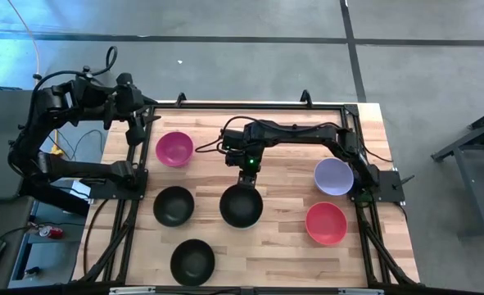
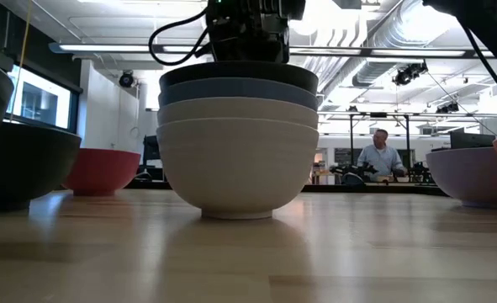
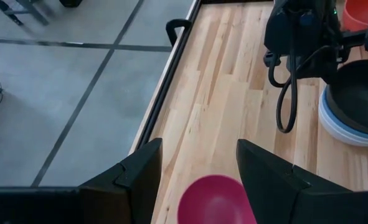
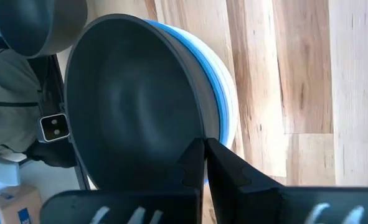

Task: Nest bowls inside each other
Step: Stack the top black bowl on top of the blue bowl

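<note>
A stack of nested bowls (image 1: pixel 241 205) stands mid-table: a black bowl (image 2: pixel 238 74) on top, then a blue one (image 2: pixel 238 93) and two white ones (image 2: pixel 238 147). My right gripper (image 1: pixel 247 170) is at the stack's far rim, shut on the top black bowl (image 4: pixel 134 112). A magenta bowl (image 1: pixel 174 148), two more black bowls (image 1: pixel 174 206) (image 1: pixel 192 262), a lavender bowl (image 1: pixel 333 176) and a red bowl (image 1: pixel 326 223) each stand alone on their bases. My left gripper (image 3: pixel 199 149) hangs open above the magenta bowl (image 3: pixel 216 200), near the far-left corner. My right gripper pinches the top black bowl's rim (image 4: pixel 201 134) on the side toward the table's far edge, one finger inside the bowl and one outside. The fingers come from above, pointing down. The bowl sits level, nested in the blue bowl (image 4: pixel 224 93) of the stack.
Bare wood lies between the stack and the lavender and red bowls on the right, and along the near edge right of the nearest black bowl. A raised black frame (image 1: pixel 250 104) runs along the table's far edge and sides. A person (image 2: pixel 381 156) is in the room beyond.
</note>
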Controlling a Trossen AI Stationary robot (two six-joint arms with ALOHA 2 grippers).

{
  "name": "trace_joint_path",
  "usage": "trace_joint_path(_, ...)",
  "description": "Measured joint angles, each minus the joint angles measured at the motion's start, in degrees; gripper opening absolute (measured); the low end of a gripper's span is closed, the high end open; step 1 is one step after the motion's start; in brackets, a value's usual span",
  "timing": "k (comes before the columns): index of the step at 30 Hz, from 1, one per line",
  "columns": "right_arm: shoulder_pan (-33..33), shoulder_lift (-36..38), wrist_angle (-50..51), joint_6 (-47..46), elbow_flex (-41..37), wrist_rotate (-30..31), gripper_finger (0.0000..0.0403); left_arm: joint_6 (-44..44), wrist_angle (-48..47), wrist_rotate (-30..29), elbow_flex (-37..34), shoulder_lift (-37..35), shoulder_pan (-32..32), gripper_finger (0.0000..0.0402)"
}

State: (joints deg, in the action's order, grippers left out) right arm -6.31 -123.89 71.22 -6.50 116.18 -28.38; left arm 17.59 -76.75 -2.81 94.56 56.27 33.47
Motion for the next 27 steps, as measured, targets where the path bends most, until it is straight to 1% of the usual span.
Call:
trace_joint_path(3, 0.0, 0.0, 0.0, 0.1, 0.0, 1.3, 0.0, 0.0, 0.0, 0.0, 0.0, -0.1, 0.0, 0.0195)
trace_joint_path(16, 0.0, 0.0, -0.6, 0.0, 0.0, 1.5, 0.0, 0.0, -0.2, 0.0, 0.0, -0.1, 0.0, 0.0195)
trace_joint_path(23, 0.0, 0.1, -1.8, -0.6, -3.7, 1.3, 0.0, -0.4, -0.2, 0.7, 0.0, -0.5, 0.0, 0.0195)
trace_joint_path(27, 0.0, 0.2, -2.2, -0.6, -3.7, 1.3, 0.0, 0.0, -0.2, 0.8, 0.0, -1.0, 0.0, 0.0195)
